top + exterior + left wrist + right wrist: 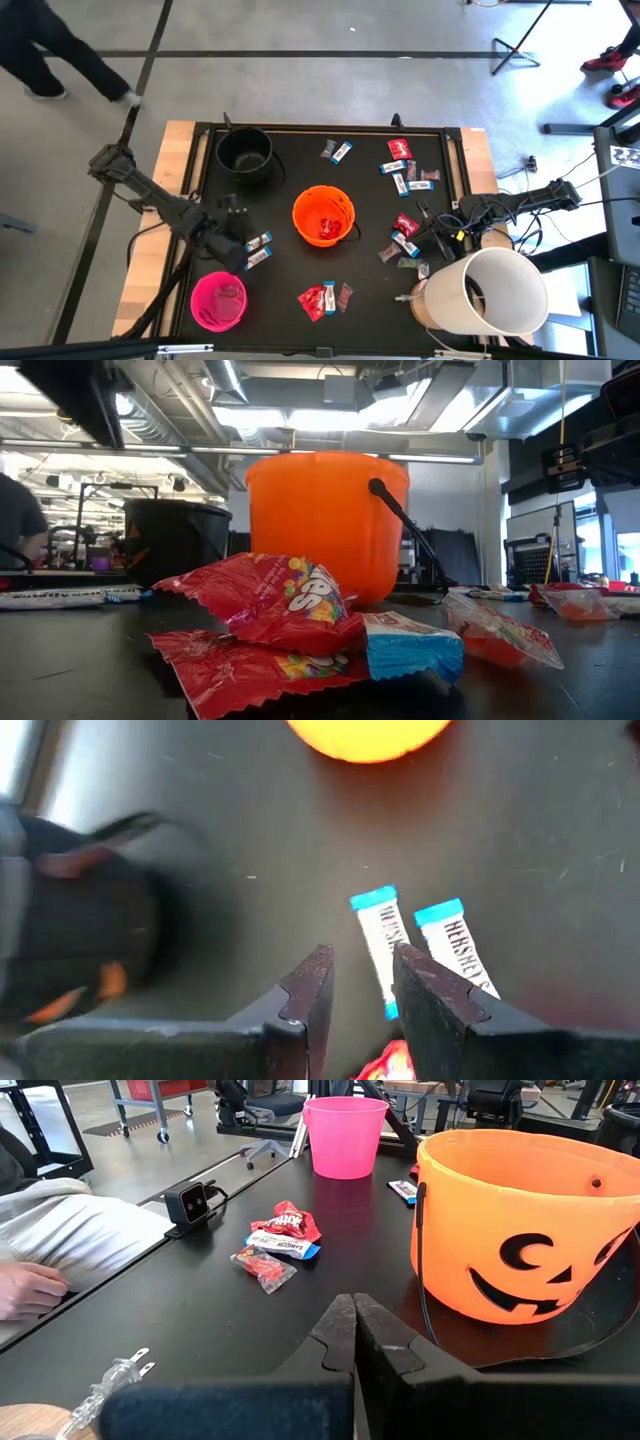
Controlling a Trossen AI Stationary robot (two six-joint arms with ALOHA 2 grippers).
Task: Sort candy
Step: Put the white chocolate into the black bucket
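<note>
Right gripper [353, 1342]: fingers pressed together, nothing between them, low over the black table [200, 1330]. Orange pumpkin-face bucket [525, 1230] stands just ahead, its black handle down on the surface. Pink bucket [345, 1135] farther off, near the table's far edge. Left of the orange bucket, well apart from the gripper: small cluster of candy [280, 1240], red packets plus a blue-and-white bar. A person's hand [25, 1290] and pale sleeve rest beside the table's side edge.

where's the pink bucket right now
In the high view the pink bucket stands near the table's front left corner, just in front of the left claw and the two blue-and-white bars, to the left of the orange bucket.
</note>
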